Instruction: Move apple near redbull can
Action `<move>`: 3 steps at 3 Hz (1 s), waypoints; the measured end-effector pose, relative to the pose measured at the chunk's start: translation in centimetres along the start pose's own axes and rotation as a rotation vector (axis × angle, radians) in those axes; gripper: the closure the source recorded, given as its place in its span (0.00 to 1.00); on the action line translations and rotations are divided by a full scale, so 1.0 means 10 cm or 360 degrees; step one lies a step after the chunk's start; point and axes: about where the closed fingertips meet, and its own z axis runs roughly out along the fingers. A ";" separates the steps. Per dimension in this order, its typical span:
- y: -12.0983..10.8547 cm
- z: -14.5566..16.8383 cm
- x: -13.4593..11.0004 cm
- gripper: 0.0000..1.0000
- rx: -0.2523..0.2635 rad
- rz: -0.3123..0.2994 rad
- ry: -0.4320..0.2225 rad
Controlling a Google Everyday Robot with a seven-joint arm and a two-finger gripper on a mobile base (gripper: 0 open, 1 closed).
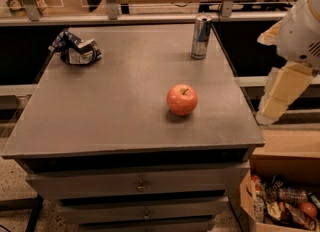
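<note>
The apple (182,99), round and red-orange with a short stem, sits on the grey tabletop (115,101), right of centre. The redbull can (201,37), slim, silver and blue, stands upright near the table's far right corner, well behind the apple. My gripper (274,107) shows as a cream-coloured part under the white arm (300,31), off the table's right edge. It is right of the apple, touches nothing and holds nothing that I can see.
A crumpled blue-and-white snack bag (76,49) lies at the table's far left. A cardboard box of wrappers and bottles (280,206) sits on the floor at lower right. The table has drawers (140,186) in front. A shelf rail (150,18) runs behind it.
</note>
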 end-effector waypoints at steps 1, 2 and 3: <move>-0.03 0.45 -0.23 0.00 -0.0022 0.0006 -0.0130; -0.05 0.97 -0.51 0.00 -0.0038 0.0022 -0.0306; -0.08 1.33 -0.70 0.00 -0.0083 0.0097 -0.0512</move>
